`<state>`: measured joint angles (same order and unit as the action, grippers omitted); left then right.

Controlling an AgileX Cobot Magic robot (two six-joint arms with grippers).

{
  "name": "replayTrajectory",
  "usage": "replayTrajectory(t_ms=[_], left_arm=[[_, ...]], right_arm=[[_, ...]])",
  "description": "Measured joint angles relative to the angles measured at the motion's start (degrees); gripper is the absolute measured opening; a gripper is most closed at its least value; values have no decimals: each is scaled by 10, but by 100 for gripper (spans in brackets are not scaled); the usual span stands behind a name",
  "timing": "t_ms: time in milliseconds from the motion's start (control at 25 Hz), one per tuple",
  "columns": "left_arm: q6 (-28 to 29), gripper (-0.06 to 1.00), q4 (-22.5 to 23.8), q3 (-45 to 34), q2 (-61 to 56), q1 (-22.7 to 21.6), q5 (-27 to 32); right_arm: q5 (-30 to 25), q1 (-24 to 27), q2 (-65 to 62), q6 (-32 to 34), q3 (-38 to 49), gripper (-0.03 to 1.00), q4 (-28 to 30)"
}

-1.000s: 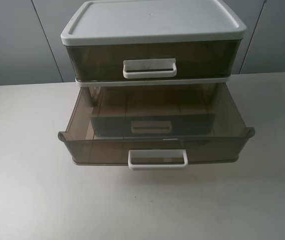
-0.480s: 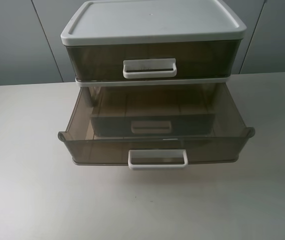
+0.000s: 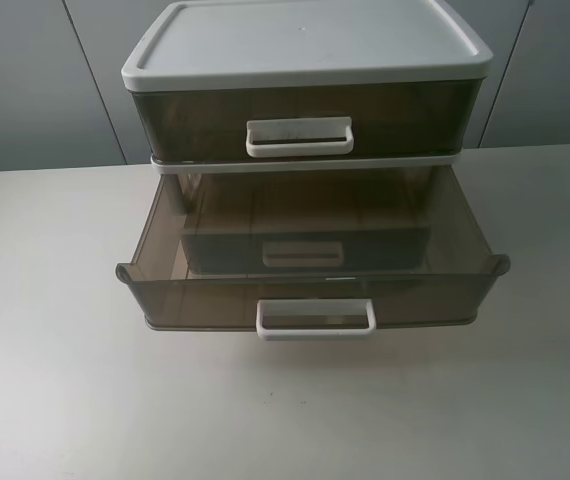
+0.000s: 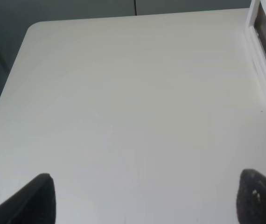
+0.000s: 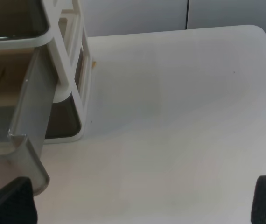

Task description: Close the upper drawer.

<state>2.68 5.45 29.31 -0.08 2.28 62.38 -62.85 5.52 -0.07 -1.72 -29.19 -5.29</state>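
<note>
The upper drawer (image 3: 315, 295) is smoky-brown see-through plastic with a chunky white loop handle (image 3: 315, 318). It stands pulled far out toward the table's front and looks empty. Its right corner shows in the right wrist view (image 5: 28, 140). Above it, the drawer (image 3: 300, 120) under the white lid (image 3: 305, 40) is shut. A shallower drawer with a slimmer handle (image 3: 303, 253) shows through the open drawer's floor and is shut. My left gripper (image 4: 144, 200) and right gripper (image 5: 137, 200) are open and empty above bare table. Neither shows in the exterior high view.
The unit stands at the back middle of a pale table (image 3: 55, 400). Its white frame shows at the edge of the left wrist view (image 4: 263, 51) and in the right wrist view (image 5: 67, 70). Grey panels stand behind the table.
</note>
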Motion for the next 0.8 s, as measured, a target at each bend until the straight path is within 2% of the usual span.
replayTrajectory(t_ms=[800], left_arm=[[0,74,0,0,0,0,0]], right_arm=[[0,0,0,0,0,70,0]])
